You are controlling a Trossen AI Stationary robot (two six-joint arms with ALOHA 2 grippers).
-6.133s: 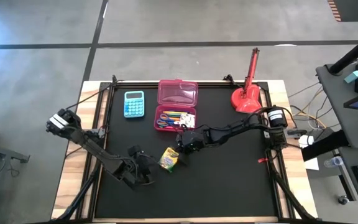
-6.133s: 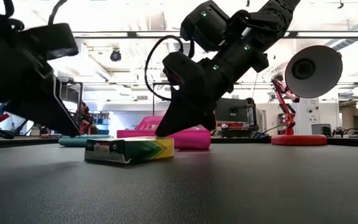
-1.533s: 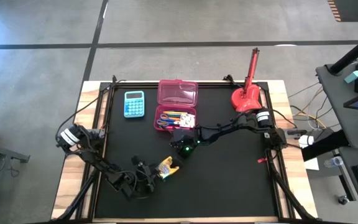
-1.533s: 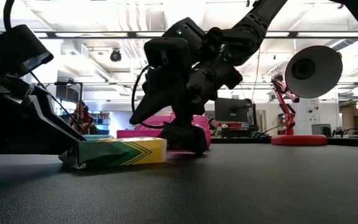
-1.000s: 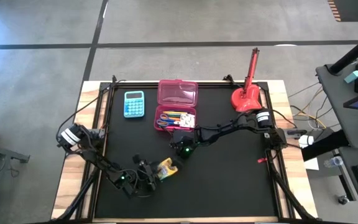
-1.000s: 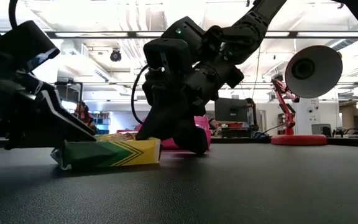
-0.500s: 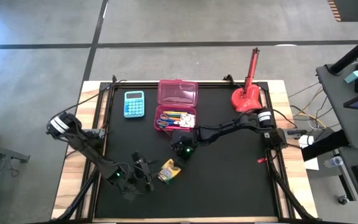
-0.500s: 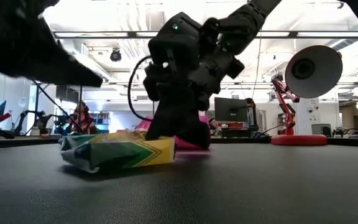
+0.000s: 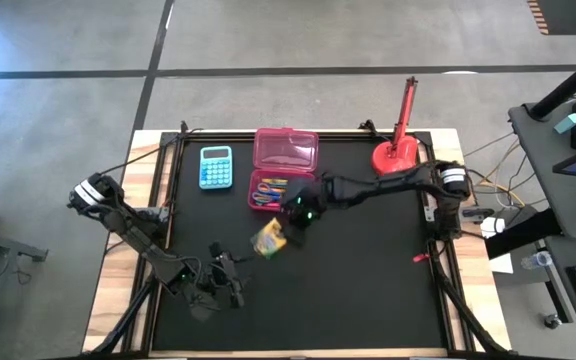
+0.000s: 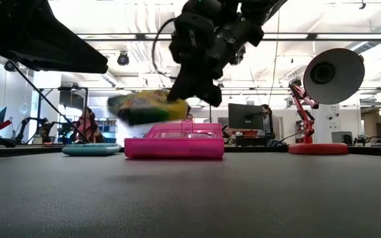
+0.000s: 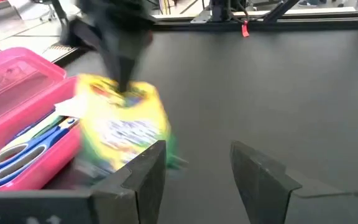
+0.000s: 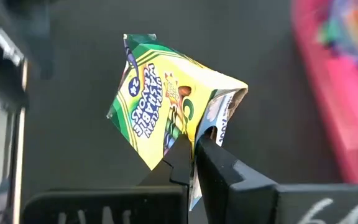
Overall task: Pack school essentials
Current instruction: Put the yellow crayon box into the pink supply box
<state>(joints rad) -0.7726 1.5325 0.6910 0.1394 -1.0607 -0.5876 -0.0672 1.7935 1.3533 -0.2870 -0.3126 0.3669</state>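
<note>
Transport is the step we judge to be in hand: the right claw (image 12: 194, 149) is pinched tight on an upper corner of the crumpled yellow-and-green cardboard crayon box (image 12: 169, 99), which hangs clear of the black surface (image 9: 368, 280), just beside the open translucent pink plastic case (image 9: 284, 170). Next, we reckon, the box must be carried over the case's lower tray, where blue-handled scissors (image 11: 23, 149) and pens already lie, then lowered and released. The left claw (image 11: 194, 165) waits with fingers spread and empty, near the surface's front. On the box we can make out a "24" and the words "Washable Crayons"
</note>
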